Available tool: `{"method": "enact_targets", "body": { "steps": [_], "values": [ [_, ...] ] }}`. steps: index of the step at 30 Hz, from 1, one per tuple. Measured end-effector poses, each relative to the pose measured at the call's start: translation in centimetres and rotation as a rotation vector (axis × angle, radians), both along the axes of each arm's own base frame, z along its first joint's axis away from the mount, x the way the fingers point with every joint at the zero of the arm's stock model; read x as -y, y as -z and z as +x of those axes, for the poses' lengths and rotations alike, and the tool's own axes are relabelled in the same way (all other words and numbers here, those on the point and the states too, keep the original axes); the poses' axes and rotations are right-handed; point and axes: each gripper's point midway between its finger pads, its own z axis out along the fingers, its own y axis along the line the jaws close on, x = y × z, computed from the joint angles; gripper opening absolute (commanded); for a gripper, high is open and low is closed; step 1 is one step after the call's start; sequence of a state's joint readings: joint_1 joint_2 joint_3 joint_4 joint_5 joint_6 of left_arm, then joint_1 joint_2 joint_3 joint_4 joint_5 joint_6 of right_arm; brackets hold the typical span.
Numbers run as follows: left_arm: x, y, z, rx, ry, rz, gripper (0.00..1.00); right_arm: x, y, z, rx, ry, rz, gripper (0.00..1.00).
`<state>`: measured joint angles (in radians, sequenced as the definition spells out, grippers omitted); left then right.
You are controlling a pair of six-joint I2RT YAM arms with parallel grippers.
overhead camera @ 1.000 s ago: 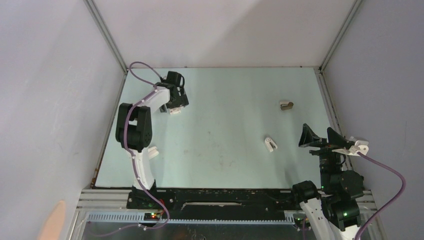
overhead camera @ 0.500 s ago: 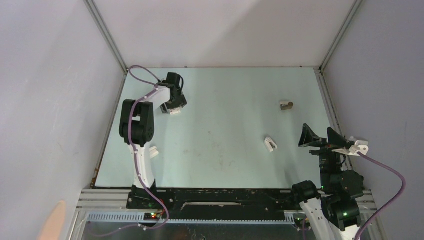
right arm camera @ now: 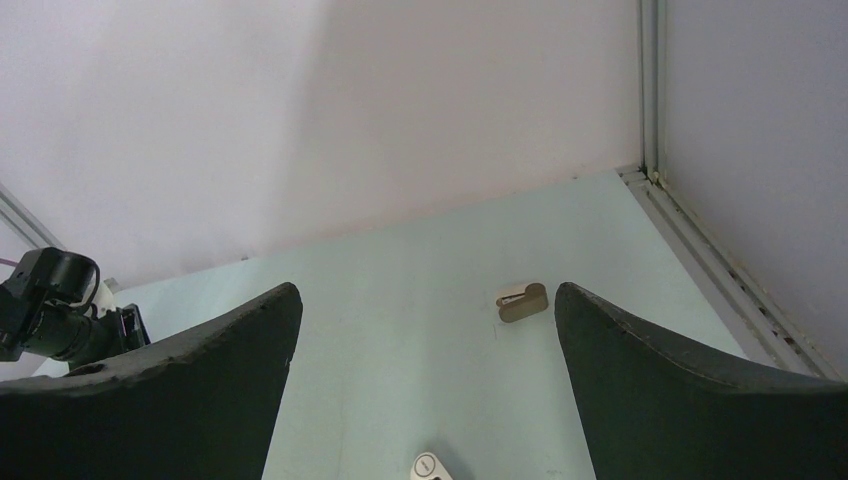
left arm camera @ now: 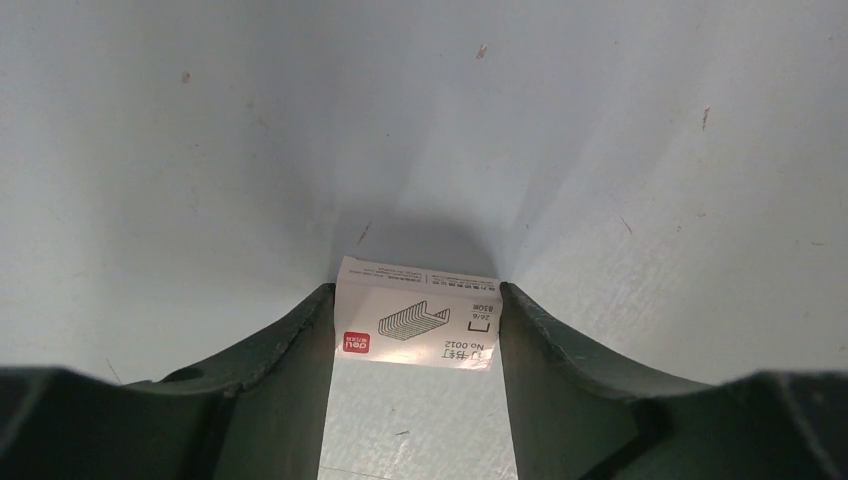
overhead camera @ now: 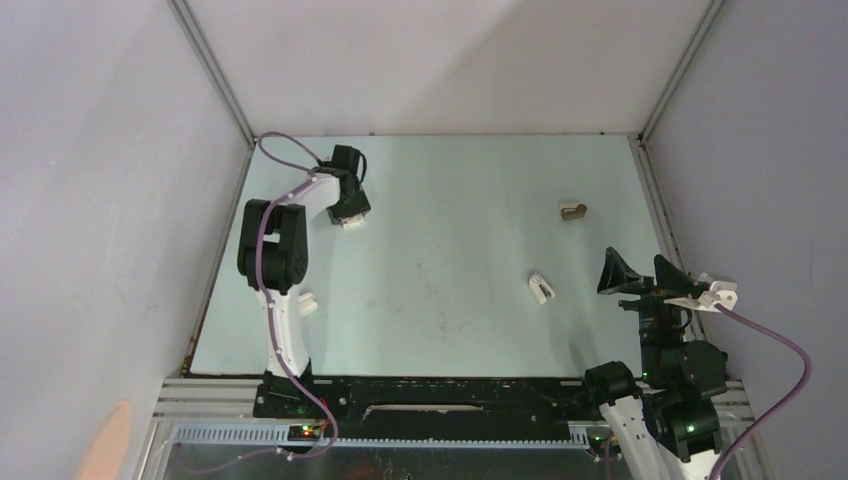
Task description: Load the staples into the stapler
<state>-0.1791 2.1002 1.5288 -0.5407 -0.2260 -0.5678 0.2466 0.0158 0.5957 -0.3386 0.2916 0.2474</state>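
Observation:
The staples are in a small white printed cardboard box (left arm camera: 420, 325) with a staple drawing and a red logo. My left gripper (left arm camera: 418, 292) is shut on the box, one dark finger against each short side, low over the far-left table; in the top view the gripper (overhead camera: 349, 215) shows with the box (overhead camera: 351, 223) at its tip. A small beige stapler-like object (overhead camera: 572, 211) lies at the far right, also in the right wrist view (right arm camera: 522, 301). My right gripper (overhead camera: 645, 275) is open and empty, raised at the right edge, jaws wide apart (right arm camera: 425, 300).
A small white piece with a round button (overhead camera: 541, 288) lies right of centre, just showing at the bottom of the right wrist view (right arm camera: 430, 467). Grey walls enclose the pale green table (overhead camera: 450, 250) on three sides.
My left arm has shifted slightly, lowering the gripper and closing it on the box. The right arm and the objects on the table have not moved.

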Motion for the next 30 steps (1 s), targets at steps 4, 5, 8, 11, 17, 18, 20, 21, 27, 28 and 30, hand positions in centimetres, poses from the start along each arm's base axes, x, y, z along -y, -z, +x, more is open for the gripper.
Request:
{"method": "enact_targets", "body": {
  "steps": [4,5,8,11,17,18,20,21,27,28,30],
  "values": [
    [0.3,-0.1,-0.2,0.014,0.009,-0.008,0.48,0.0,0.0,0.0,-0.001,-0.001,0.0,1.0],
    [0.5,-0.1,-0.3,0.015,0.016,-0.013,0.49,0.0,0.0,0.0,-0.001,-0.001,0.004,1.0],
    [1.6,-0.2,-1.2,0.005,0.058,-0.015,0.5,-0.1,0.1,0.0,-0.002,-0.005,0.006,1.0],
    [3.9,-0.1,-2.5,-0.004,0.124,-0.021,0.5,-0.2,0.1,0.0,-0.003,-0.01,0.005,1.0],
    [9.4,-0.3,-6.0,-0.024,0.287,-0.035,0.5,-0.6,0.1,0.0,-0.002,-0.033,0.007,1.0],
    [10.4,-0.4,-6.8,-0.026,0.32,-0.036,0.5,-0.7,0.1,0.0,-0.001,-0.04,0.006,1.0],
    [11.9,-0.5,-8.0,-0.027,0.364,-0.036,0.5,-1.0,0.0,0.0,-0.001,-0.057,0.007,1.0],
    [12.7,-0.5,-8.9,-0.027,0.39,-0.035,0.51,-1.3,0.1,-0.1,-0.002,-0.071,0.014,1.0],
    [16.6,0.0,-14.5,-0.041,0.538,-0.031,0.51,-3.5,1.4,-0.4,-0.061,-0.191,0.072,1.0],
    [17.0,0.1,-15.4,-0.041,0.556,-0.032,0.51,-4.0,1.7,-0.5,-0.078,-0.22,0.086,1.0],
    [17.7,0.1,-16.8,-0.034,0.583,-0.04,0.51,-4.9,2.5,-0.7,-0.113,-0.269,0.107,1.0]
  ]
}}
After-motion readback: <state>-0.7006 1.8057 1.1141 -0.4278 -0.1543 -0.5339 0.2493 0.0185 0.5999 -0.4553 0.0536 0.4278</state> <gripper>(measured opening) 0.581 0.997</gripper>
